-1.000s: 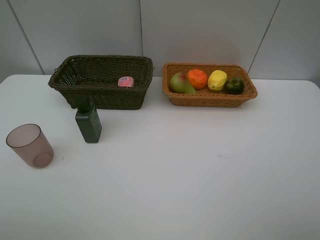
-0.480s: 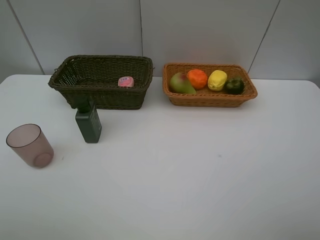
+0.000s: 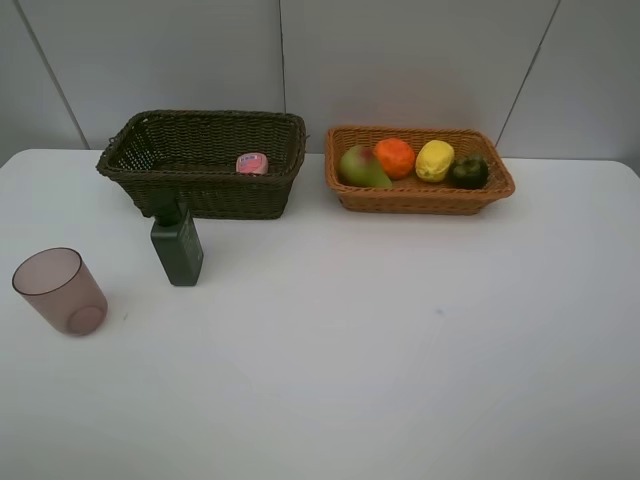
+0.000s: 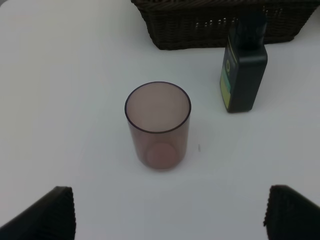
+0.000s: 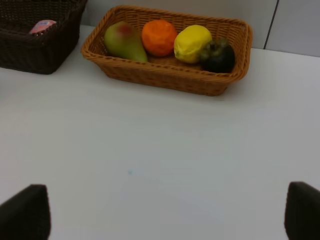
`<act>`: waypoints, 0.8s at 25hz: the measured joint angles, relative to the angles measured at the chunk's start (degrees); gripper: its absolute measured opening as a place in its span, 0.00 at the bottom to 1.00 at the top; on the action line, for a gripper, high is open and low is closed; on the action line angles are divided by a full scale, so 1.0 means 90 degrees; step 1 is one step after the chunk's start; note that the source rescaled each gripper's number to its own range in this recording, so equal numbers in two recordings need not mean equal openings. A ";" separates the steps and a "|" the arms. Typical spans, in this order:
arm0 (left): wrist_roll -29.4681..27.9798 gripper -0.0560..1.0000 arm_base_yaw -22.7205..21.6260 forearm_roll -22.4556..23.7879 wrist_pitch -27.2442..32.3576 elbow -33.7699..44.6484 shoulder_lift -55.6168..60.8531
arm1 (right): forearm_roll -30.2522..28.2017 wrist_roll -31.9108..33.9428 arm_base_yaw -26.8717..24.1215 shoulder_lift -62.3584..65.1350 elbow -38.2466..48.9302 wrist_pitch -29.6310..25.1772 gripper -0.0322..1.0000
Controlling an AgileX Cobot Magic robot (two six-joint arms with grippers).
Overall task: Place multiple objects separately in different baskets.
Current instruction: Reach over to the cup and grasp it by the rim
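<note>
Clearly the upright mauve cup (image 4: 158,127) stands dead ahead of my wide-open, empty left end effector (image 4: 169,212), centred between its jaws.

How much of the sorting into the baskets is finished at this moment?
Done: pear, orange, lemon and dark fruit lie in the tan basket; the pink bottle sits in the dark basket. In hand: nothing; the left hand and right hand are open. Left: the cup and the green bottle stand on the table, outside the baskets.
</note>
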State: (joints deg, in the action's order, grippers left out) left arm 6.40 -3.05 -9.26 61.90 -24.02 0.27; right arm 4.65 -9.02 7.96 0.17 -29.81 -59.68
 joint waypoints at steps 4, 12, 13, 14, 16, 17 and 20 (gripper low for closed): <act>0.0000 1.00 0.0000 0.0000 0.0000 0.0000 0.0000 | 0.0008 0.0000 0.0000 0.0000 0.0000 0.0000 0.99; 0.0000 1.00 0.0000 0.0000 0.0000 0.0000 0.0000 | 0.0023 0.0000 0.0000 0.0000 0.0000 0.0000 0.99; 0.0000 1.00 0.0000 0.0000 0.0000 0.0000 0.0000 | 0.0023 0.0000 0.0000 0.0000 0.0000 0.0000 0.99; 0.0000 1.00 0.0000 0.0000 0.0000 0.0000 0.0000 | 0.0023 0.0000 0.0000 0.0000 0.0000 0.0000 0.99; 0.0037 1.00 0.0000 0.0000 0.0014 0.0000 -0.0062 | 0.0023 0.0000 0.0000 0.0000 0.0000 0.0000 0.99; 0.0052 1.00 0.0000 0.0000 0.0066 -0.0031 -0.0152 | 0.0023 0.0000 0.0000 0.0000 0.0000 0.0000 0.99; 0.0071 1.00 0.0000 0.0000 0.0194 -0.0257 -0.0634 | 0.0023 0.0000 0.0000 0.0000 0.0000 0.0000 0.99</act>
State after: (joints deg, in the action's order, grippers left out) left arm 7.04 -3.05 -9.26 63.65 -26.33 -5.44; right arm 4.86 -9.02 7.96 0.17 -29.81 -59.68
